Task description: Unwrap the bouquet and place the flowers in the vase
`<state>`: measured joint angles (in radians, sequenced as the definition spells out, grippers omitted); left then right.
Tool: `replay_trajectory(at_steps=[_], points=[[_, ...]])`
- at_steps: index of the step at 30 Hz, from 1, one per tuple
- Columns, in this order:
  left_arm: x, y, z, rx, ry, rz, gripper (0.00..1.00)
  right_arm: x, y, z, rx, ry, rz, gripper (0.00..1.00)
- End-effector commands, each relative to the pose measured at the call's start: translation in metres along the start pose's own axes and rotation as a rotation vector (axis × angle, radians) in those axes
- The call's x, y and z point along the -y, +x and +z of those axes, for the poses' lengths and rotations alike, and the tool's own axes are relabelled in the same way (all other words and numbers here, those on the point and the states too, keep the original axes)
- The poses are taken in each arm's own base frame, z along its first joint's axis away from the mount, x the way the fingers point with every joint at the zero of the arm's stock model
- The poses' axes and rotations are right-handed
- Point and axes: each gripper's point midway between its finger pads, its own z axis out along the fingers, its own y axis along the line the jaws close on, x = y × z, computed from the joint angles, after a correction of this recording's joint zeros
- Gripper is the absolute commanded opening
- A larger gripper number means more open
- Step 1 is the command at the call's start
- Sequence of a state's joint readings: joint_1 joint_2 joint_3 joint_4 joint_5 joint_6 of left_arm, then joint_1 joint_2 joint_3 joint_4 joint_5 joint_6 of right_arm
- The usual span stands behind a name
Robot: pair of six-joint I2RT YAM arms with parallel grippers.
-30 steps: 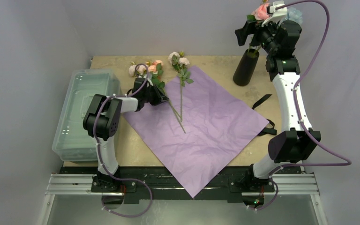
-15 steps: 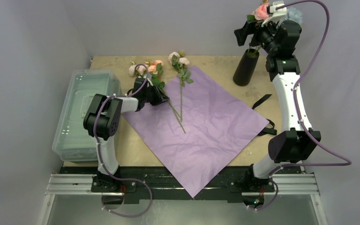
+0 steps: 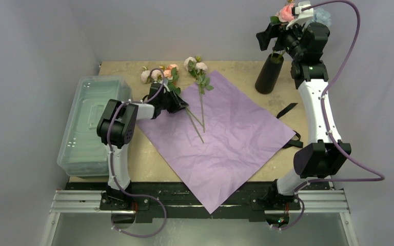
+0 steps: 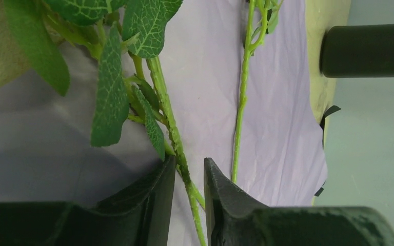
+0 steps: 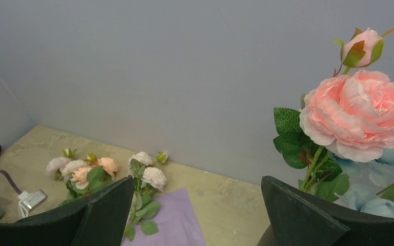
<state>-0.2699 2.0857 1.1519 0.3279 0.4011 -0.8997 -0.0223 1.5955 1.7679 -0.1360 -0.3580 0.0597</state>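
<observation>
**A:** What lies nearest you?

**B:** The lilac wrapping paper, spread flat on the table. One corner hangs past the near edge, between my two bases. The clear lidded bin sits off to my left of it.

**A:** And your left hand?

**B:** My left hand is low over the paper's left edge. Its fingers stand a little apart with a leafy stem running between them. I can see paper beside the stem, so it is not pinched. That stem's pink and peach blooms lie off the paper, on the table. A second stem, topped with white roses, lies just beside it, and their bare ends come close together lower on the paper.

**A:** Farther back?

**B:** A black ribbon pokes out at the paper's right edge. Beyond it the black vase stands upright at the far right of the table. It already holds a big pink rose and pale blue blooms. My right hand hangs above the vase, beside the rose, with its fingers wide apart and nothing between them.
</observation>
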Motion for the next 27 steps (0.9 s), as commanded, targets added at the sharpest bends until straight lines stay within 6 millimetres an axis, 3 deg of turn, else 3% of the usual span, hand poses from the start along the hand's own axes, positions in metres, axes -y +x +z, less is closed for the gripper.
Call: replay_trajectory(at_steps=[1,3,5,8,16,23,27], points=[[0.003,-0.007,0.011,0.015,0.001,-0.005,0.25,-0.006,-0.021,-0.011,0.050,-0.009,-0.028,0.98],[-0.001,-0.007,0.012,0.013,-0.011,-0.009,0.10,-0.006,-0.020,-0.012,0.049,-0.011,-0.030,0.98],[0.001,-0.007,0.010,0.015,-0.009,-0.006,0.02,-0.007,-0.021,-0.012,0.048,-0.012,-0.036,0.98],[0.013,-0.010,0.002,0.021,0.023,0.015,0.00,-0.006,-0.021,-0.013,0.049,-0.012,-0.042,0.98],[0.070,-0.029,-0.037,0.080,0.172,0.116,0.00,-0.011,-0.018,-0.011,0.045,-0.035,-0.017,0.98],[0.103,-0.039,-0.064,0.122,0.251,0.212,0.00,-0.028,-0.005,-0.011,0.016,-0.124,0.053,0.98],[0.133,-0.043,-0.081,0.152,0.353,0.301,0.00,-0.046,0.005,-0.013,-0.014,-0.202,0.103,0.98]])
